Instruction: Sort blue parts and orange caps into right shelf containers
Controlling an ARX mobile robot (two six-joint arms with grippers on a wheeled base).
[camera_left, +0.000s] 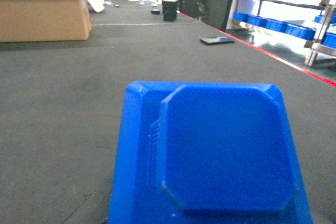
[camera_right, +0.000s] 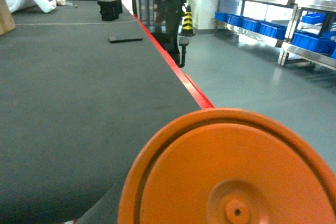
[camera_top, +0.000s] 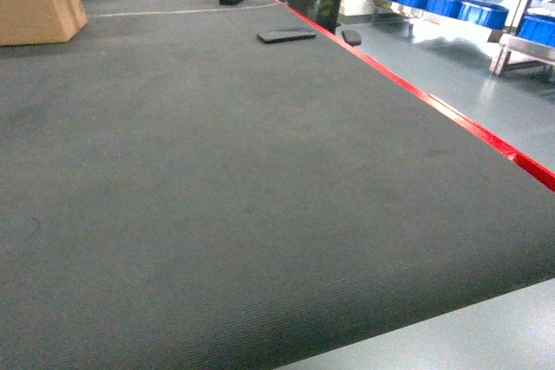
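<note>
Seemingly I'm mid-carry: a blue part (camera_left: 220,150) fills my left wrist view, an orange cap (camera_right: 231,171) my right; neither gripper's jaws show, but both most likely grip; next I must drive toward the right shelf containers (camera_top: 442,3) beyond the dark surface's (camera_top: 217,197) red edge.

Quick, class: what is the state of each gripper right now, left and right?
Left: fingers out of view; a blue octagonal plastic part fills its wrist view, so most likely holding it.
Right: fingers out of view; a round orange plastic cap fills its view, so most likely holding it.

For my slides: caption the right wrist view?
Orange cap fills the foreground above the dark mat, blue shelf bins beyond.
</note>
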